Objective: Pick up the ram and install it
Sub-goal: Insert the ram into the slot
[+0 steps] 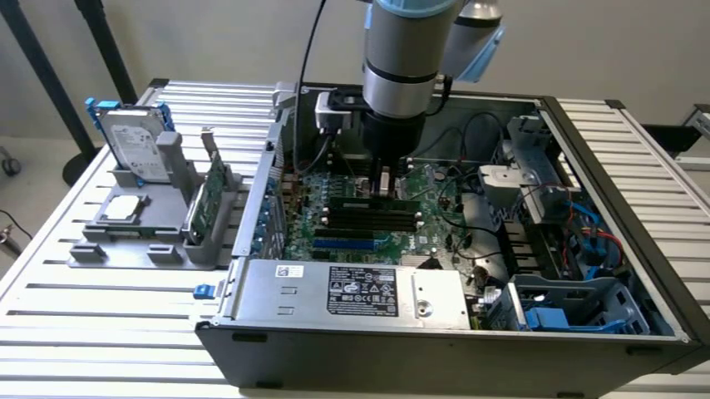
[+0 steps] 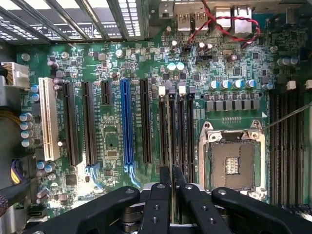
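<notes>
One ram [image 1: 375, 203] at the slot
You see the gripper [image 2: 171, 181] pinched nearly closed on it, edge down, aligned over the motherboard [image 2: 112, 141] slot.

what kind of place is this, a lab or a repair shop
Probably a robotics lab test bench: an open computer case lies on a slatted aluminium table, a robot arm reaches into it, and spare parts sit in a grey holder beside it.

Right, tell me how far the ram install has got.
Done: the ram is picked up. In hand: the hand grips it edge-on at the motherboard's memory slots. Left: release not yet done; full seating cannot be told.
</notes>
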Controlling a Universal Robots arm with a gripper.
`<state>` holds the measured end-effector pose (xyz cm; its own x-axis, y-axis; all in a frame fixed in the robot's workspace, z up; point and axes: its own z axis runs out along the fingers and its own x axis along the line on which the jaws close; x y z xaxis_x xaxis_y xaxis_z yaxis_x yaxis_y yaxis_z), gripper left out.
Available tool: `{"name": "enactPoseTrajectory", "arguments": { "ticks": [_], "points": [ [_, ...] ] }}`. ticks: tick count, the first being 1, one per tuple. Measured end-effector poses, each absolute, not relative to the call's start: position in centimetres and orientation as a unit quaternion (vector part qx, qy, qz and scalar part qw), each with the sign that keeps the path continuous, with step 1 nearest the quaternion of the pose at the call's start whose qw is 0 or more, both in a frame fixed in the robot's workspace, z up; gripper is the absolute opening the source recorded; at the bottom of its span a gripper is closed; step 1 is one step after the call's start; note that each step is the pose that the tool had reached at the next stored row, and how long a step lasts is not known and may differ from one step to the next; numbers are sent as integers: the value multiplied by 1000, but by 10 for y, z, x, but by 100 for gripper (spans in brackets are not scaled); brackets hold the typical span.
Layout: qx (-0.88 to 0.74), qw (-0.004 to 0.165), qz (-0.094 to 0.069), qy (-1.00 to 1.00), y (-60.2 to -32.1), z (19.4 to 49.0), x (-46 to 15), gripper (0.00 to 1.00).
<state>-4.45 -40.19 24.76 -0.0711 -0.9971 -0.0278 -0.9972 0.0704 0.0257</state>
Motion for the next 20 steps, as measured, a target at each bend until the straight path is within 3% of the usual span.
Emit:
{"name": "enactPoseTrajectory", "arguments": {
  "ticks": [9, 20],
  "points": [
    [-681, -4, 8, 732, -402, 240, -45, 14],
    [-681, -4, 7, 732, -401, 236, -45, 14]
  ]
}}
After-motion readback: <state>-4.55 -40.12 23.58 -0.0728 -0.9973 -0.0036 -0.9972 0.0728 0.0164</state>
